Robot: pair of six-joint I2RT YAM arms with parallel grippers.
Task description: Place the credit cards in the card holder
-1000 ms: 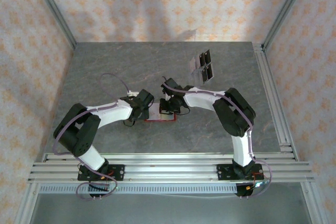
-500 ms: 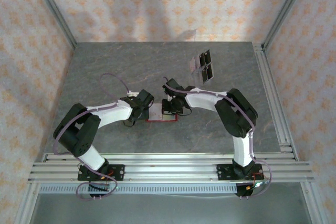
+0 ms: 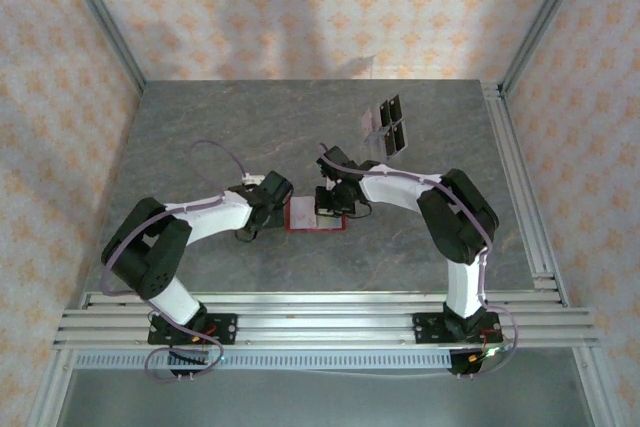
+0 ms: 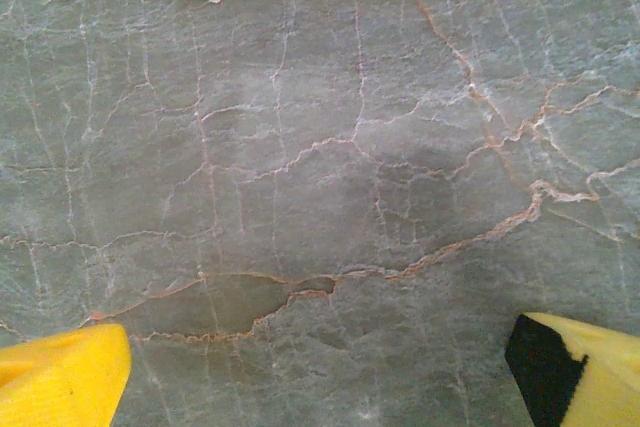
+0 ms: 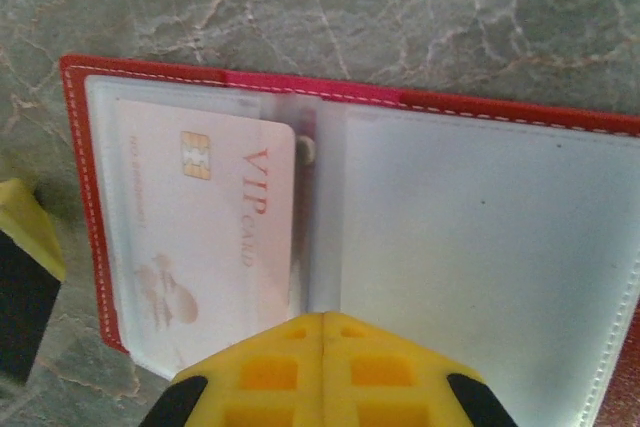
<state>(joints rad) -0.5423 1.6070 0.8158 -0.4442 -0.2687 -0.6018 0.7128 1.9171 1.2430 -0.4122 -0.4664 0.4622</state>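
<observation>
table (image 3: 200,137) grey veined marble | walls floral | card holder (image 5: 480,247) lies open | left gripper (image 4: 320,367) wide, empty | right gripper (image 5: 322,332) closed, dragging the card holder

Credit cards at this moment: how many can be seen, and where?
1. A pale VIP card sits in the left sleeve of the open red card holder. Others may be hidden elsewhere; the four dark rectangles on the clear stand are too small to identify.

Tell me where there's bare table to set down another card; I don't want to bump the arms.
Free: the far-left table beyond the left gripper, and the near strip before the rails. Crowded: mid-table, where both grippers flank the card holder, and around the clear stand.
</observation>
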